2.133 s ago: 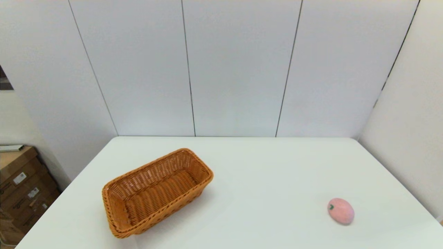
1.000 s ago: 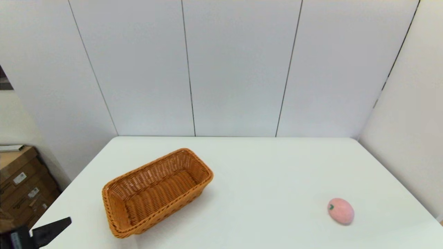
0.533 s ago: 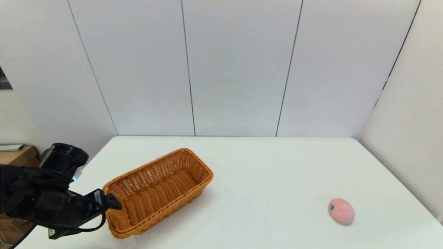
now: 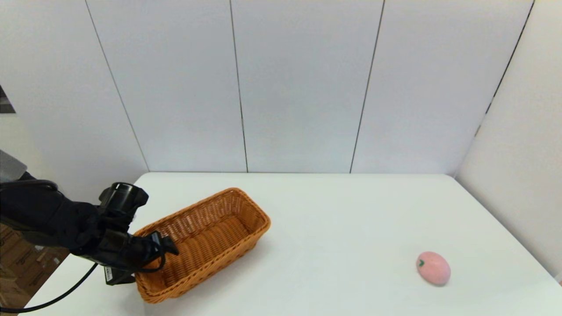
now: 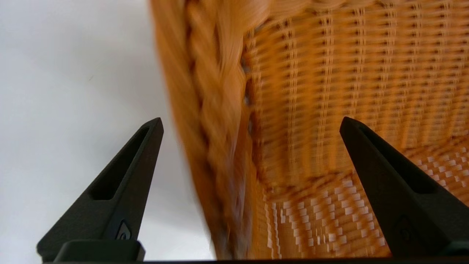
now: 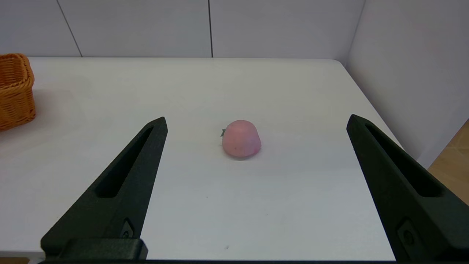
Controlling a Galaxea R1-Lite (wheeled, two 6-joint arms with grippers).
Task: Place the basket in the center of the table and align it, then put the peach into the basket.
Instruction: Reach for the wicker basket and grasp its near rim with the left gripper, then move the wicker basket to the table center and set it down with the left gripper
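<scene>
The orange-brown wicker basket (image 4: 206,237) lies at an angle on the left part of the white table (image 4: 342,210). My left gripper (image 4: 154,254) is at the basket's near left end, open. In the left wrist view the left gripper (image 5: 252,120) straddles the braided rim (image 5: 210,106), one finger over the table (image 5: 73,73) and the other inside the basket. The pink peach (image 4: 433,267) rests at the right front. The right gripper (image 6: 257,118) hangs open short of the peach (image 6: 240,138), with the basket (image 6: 14,91) far off to one side; this arm is outside the head view.
Brown cardboard boxes (image 4: 17,259) stand on the floor past the table's left edge. White wall panels close off the back and the right side (image 4: 518,166). A black cable (image 4: 66,292) trails from the left arm over the table's front left corner.
The left arm came in from the lower left and moved right to the basket's near end, its open fingers now over the rim. Basket and peach have not moved.
</scene>
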